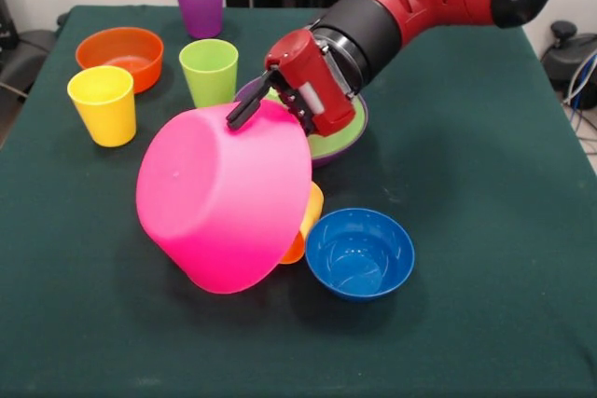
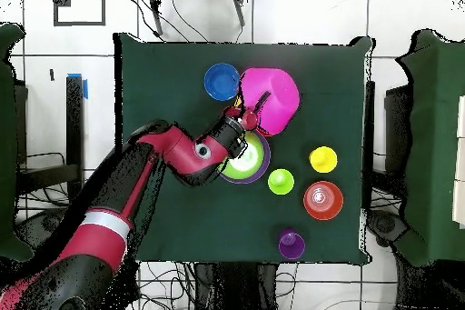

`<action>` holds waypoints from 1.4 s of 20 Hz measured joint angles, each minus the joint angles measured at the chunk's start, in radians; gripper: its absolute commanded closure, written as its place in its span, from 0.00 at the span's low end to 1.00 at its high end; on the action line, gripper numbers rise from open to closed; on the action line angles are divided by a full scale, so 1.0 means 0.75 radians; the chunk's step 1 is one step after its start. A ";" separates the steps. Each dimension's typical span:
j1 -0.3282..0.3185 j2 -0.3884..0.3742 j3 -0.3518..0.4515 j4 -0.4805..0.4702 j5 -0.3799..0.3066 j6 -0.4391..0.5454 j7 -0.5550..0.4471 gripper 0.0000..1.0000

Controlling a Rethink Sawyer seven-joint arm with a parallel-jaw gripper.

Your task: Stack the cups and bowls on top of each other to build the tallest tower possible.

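Gripper [image 1: 250,107] is clamping the rim of the very large pink bowl [image 1: 224,198], one black finger showing outside the rim. Held by that edge, the pink bowl is hanging tilted, its closed bottom facing the front camera and its mouth turned away toward the arm. A yellow-orange cup [image 1: 303,226] is peeking out from beneath the bowl's right side, mostly hidden, so whether the two are touching cannot be told. The small blue bowl [image 1: 359,252] is sitting upright just beside that cup. Behind the gripper, a lime green bowl [image 1: 338,144] is nesting inside a purple bowl [image 1: 328,155]. Off to the left in the front view, the lime green cup [image 1: 209,71], yellow cup [image 1: 103,103] and orange bowl [image 1: 120,55] are standing near each other, and the purple cup [image 1: 199,3] is standing at the table's [image 1: 485,230] far edge.
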State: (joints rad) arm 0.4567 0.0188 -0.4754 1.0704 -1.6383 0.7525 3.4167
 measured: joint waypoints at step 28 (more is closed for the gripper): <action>0.148 0.078 -0.048 -0.022 -0.240 0.028 0.000 0.00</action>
State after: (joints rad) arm 0.5679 0.0775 -0.5115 1.0542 -1.8186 0.7732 3.4167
